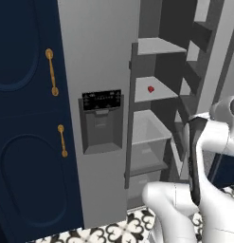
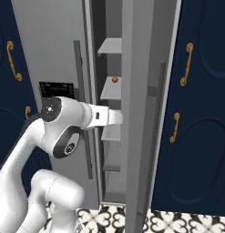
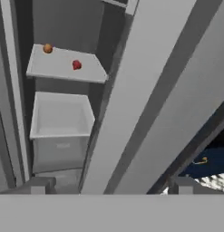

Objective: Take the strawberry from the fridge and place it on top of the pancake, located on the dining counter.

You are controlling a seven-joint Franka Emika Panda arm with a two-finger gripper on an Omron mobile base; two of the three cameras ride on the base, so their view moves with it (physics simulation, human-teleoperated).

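The fridge [image 1: 97, 57] has its right door swung open, and the strawberry [image 1: 150, 88] lies on a middle shelf [image 3: 63, 68], with a small orange-brown ball [image 3: 47, 48] near it at the back. The gripper [image 3: 106, 185] is spread wide and empty, well short of the shelf beside the open door's edge. The risk is that the arm clips the door on its way in, or that the fingers nudge the tiny fruit and roll it away.
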